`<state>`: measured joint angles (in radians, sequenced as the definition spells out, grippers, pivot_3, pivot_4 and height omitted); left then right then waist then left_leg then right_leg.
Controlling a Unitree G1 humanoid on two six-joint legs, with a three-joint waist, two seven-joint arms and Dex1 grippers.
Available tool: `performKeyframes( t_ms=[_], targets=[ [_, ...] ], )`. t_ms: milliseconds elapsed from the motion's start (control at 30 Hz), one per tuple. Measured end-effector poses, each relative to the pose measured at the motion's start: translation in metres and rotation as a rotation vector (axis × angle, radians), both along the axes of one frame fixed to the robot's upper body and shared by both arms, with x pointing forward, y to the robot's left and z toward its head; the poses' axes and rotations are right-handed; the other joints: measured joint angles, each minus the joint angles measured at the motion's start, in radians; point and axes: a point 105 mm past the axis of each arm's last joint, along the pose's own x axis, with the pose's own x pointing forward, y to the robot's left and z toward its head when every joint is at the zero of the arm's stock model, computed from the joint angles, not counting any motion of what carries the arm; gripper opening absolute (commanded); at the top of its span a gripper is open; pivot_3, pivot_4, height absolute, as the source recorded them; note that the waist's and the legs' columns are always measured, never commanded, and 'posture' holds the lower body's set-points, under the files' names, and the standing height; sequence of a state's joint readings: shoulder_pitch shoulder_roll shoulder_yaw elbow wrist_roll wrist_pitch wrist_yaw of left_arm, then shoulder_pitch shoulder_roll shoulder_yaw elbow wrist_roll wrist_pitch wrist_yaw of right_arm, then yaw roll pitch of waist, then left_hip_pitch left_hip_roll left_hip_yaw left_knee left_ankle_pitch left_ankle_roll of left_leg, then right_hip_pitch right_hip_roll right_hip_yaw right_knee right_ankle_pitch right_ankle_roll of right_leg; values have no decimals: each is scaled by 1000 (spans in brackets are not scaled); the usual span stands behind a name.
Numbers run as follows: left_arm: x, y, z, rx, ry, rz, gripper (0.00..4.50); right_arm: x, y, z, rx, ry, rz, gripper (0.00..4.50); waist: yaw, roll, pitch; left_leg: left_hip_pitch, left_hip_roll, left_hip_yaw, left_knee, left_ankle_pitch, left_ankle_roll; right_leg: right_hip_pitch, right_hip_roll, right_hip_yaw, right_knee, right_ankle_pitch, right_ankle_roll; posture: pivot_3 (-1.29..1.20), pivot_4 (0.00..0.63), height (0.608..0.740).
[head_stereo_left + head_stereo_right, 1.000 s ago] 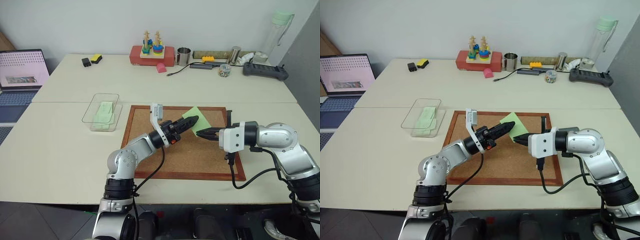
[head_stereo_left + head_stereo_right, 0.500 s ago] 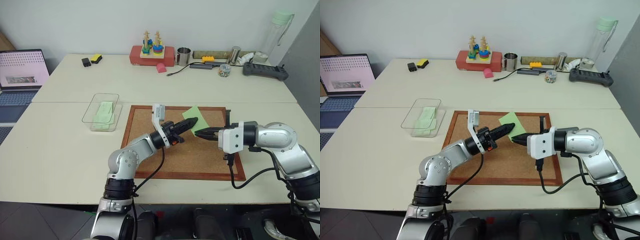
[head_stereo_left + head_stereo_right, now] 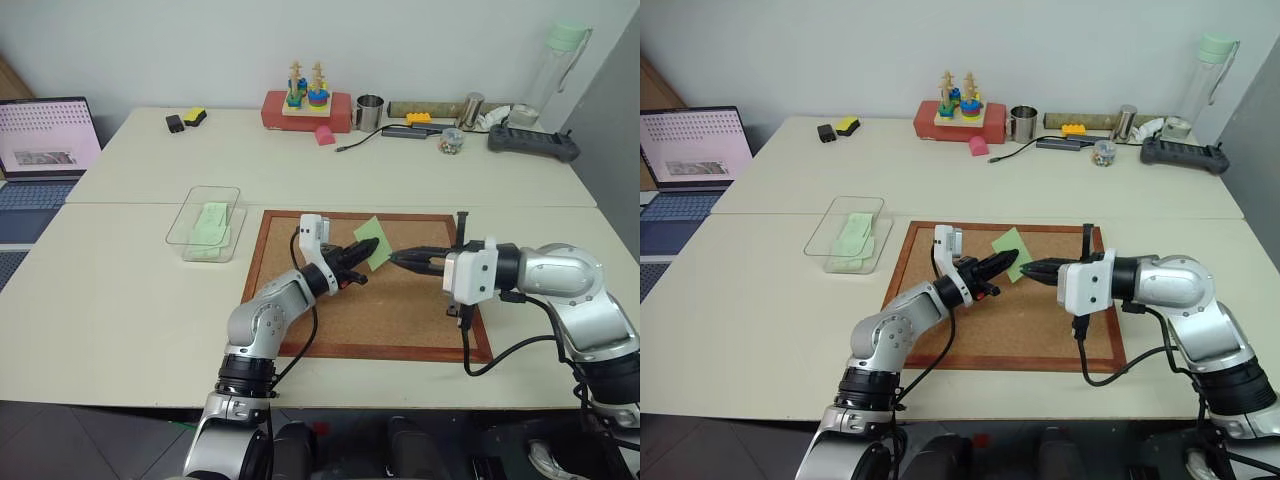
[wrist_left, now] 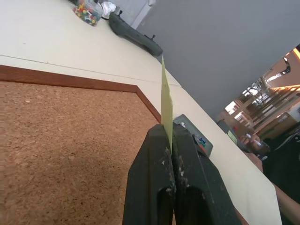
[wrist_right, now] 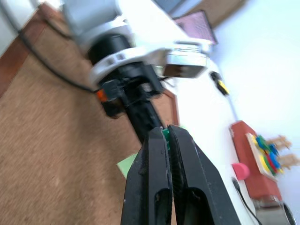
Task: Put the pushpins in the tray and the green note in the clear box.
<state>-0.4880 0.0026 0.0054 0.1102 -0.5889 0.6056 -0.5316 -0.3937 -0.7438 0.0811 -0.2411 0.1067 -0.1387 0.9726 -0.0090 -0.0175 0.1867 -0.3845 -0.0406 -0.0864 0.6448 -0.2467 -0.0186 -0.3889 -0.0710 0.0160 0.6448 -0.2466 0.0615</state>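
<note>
The left tool (image 3: pixel 360 257) is closed on the edge of the small lime-green rectangular paper note (image 3: pixel 370 243), holding it lifted above the wooden-framed cork board (image 3: pixel 300 330). The right tool (image 3: pixel 398 259) is closed, its tips just beside the note; its wrist view shows a tiny dark green plastic-headed pushpin (image 5: pixel 165 135) pinched between the fingers. The transparent rectangular plastic box (image 3: pixel 190 217) sits on the cream bench (image 3: pixel 120 300) beside the board's left edge, with pale mint-green paper sheets (image 3: pixel 209 223) inside.
</note>
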Motion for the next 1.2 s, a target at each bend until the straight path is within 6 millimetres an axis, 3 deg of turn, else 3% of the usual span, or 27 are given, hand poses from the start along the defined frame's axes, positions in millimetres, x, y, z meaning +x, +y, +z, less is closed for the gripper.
performKeyframes(
  t_ms=[67, 233, 267, 367, 467, 633, 1000, 1200],
  targets=[
    [0, -1, 3, -5, -11, -2, 9, 8, -17, -2, 40, 68, -113, 0, 6, 0, 0, 0, 0, 0, 0, 0, 0, 0, 0, 0, 0, 0, 0, 0, 150, 740],
    [-8, 3, 24, 26, -130, -28, 9, 36, -98, -15, 136, 219, -559, 0, 10, 0, 0, -1, 0, 1, 0, 0, 0, 0, 0, 0, 0, 0, 0, 0, 150, 740],
    [-12, 3, 28, 39, -159, -44, 9, 40, -119, -24, 161, 269, -672, 0, 9, 0, 0, -1, 0, 2, -1, 0, 0, 0, 0, 0, 0, 0, 0, 0, 150, 740],
    [-20, 2, 30, 66, -193, -71, 9, 45, -153, -53, 222, 386, -869, 0, 7, 0, 0, 0, 0, 4, 0, 0, 0, 0, 0, 1, 0, 0, 0, 0, 150, 740],
    [-23, 1, 32, 68, -205, -80, 9, 48, -170, -75, 265, 468, -975, 0, 6, 0, 0, 0, 0, 5, 0, 0, 0, 0, 0, 1, 0, 0, 0, 0, 150, 740],
    [-23, 0, 36, 66, -220, -80, 0, 57, -177, -73, 307, 502, -1025, 1014, 4, 0, 0, 0, 0, 5, 0, 0, 0, 0, 0, 1, 0, 0, 0, 0, 150, 740],
    [-22, 3, 38, 73, -228, -67, 0, 55, -174, -79, 342, 584, -1031, 3412, 6, 0, 0, -1, 0, 6, 0, 0, 0, 0, 0, 0, 0, 0, 0, 0, 150, 740],
    [-17, 17, 53, 103, -285, -10, 0, 48, -161, -45, 250, 469, -880, 3412, 4, 0, 0, -1, 0, 6, 0, 0, 0, 0, 0, 0, 0, 0, 0, 0, 150, 740]
  ],
)
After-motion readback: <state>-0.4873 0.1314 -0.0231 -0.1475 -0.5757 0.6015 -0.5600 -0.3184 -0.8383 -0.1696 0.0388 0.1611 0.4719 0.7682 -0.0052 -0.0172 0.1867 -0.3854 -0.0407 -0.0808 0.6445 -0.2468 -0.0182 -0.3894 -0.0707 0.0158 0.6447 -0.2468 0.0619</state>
